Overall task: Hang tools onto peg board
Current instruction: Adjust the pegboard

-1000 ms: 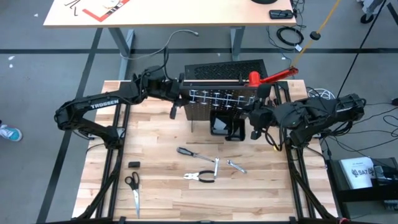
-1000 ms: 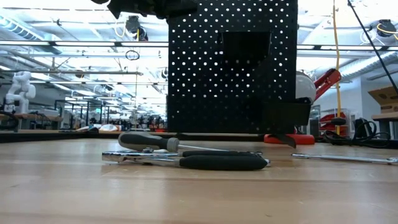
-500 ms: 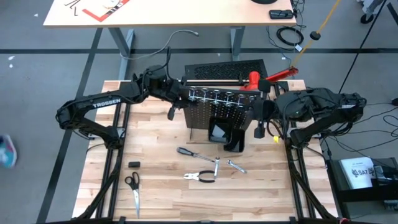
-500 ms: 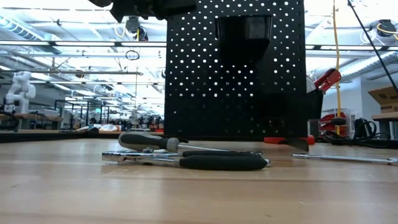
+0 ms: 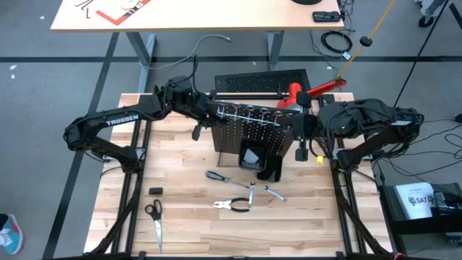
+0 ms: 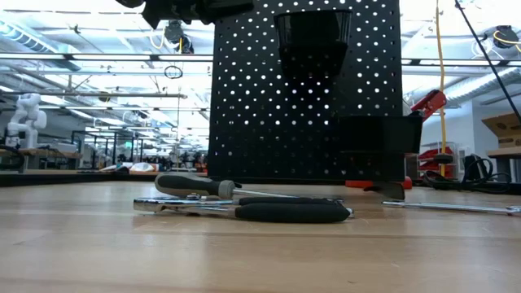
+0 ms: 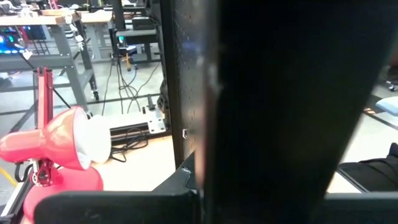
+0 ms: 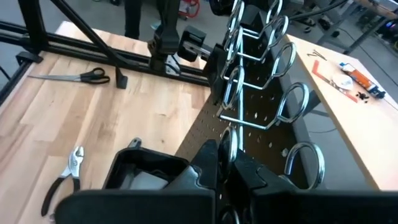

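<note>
While tilted, peg board (image 5: 253,130) gripped by both fingers, seemingly, tools (image 5: 238,191) on table (image 5: 180,202)

Robotics lab: rows of workbenches (image 6: 49,167), ceiling light strips (image 6: 89,55), white robot arm (image 6: 23,114) behind.

Black peg board (image 5: 249,130) dotted with regular holes, silver rings (image 8: 292,102) and a black bin (image 5: 266,155). Pale striped wooden table (image 5: 195,224). Red lamp (image 7: 59,140). Black-handled scissors (image 5: 154,219) near its left edge.
</note>
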### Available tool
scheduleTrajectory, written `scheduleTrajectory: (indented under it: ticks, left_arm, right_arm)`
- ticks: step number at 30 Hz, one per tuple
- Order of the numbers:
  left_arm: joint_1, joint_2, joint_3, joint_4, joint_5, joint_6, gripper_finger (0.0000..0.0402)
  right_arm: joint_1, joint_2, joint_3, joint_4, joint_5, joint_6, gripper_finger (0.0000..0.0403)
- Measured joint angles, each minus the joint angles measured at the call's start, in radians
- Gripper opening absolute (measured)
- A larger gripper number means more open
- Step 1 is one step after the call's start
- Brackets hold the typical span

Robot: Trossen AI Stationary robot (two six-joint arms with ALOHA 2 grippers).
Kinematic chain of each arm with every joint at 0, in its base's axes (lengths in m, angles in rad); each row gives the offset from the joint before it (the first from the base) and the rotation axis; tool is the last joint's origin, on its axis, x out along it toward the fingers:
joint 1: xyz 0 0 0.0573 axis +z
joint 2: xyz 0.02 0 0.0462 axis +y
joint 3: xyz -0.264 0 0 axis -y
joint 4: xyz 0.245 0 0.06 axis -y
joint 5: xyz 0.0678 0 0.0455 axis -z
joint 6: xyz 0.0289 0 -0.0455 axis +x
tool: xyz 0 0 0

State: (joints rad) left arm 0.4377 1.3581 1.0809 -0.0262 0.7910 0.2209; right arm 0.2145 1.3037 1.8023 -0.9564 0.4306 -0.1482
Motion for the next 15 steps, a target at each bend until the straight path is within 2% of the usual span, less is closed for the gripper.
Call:
scheduleTrajectory:
  ticks: [4,9,15]
  left_arm:
    - [-0.002,0.001,0.000,0.002,-0.002,-0.001,0.0041]
    - [-0.002,0.000,0.000,0.003,-0.017,-0.002,0.0041]
    - [-0.003,0.001,0.000,0.009,-0.031,0.012,0.0041]
  right_arm:
    - [0.000,0.002,0.011,-0.014,-0.016,0.006,0.0000]
    - [-0.026,-0.004,0.024,-0.002,-0.107,0.110,0.0000]
    - [-0.026,-0.006,0.032,0.034,-0.107,0.196,0.0000]
